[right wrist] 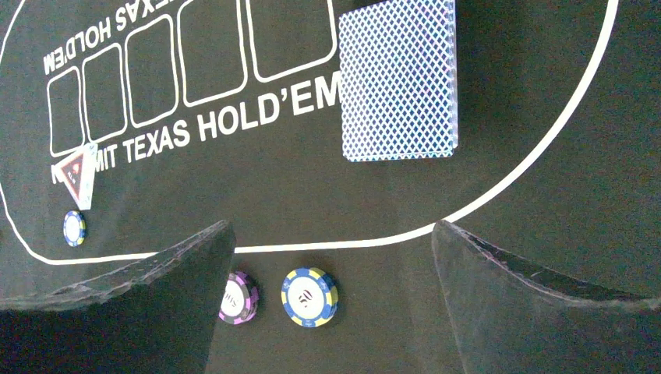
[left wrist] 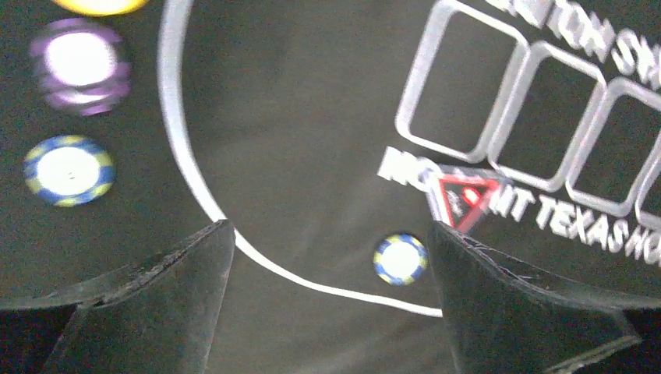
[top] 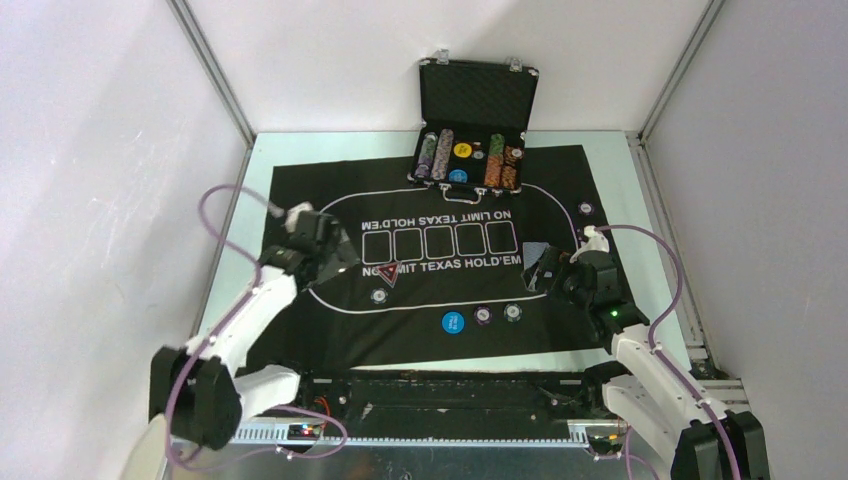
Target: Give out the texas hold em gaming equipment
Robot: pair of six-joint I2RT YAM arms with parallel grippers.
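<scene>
1 blue-and-yellow chip, white centre, lay flat just inside the white oval line. Left gripper hung above it, jaws apart, empty. Right gripper also spread; blue-backed deck inside that line.

Both arms reaching forward, left claw spread wide, right claw likewise.

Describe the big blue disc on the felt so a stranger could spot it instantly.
On the black felt mat, look just outside the white oval at its near edge, where three round pieces sit in a row. The blue disc is leftmost: larger and solid blue, unlike the purple chip and blue-yellow chip beside it.
</scene>
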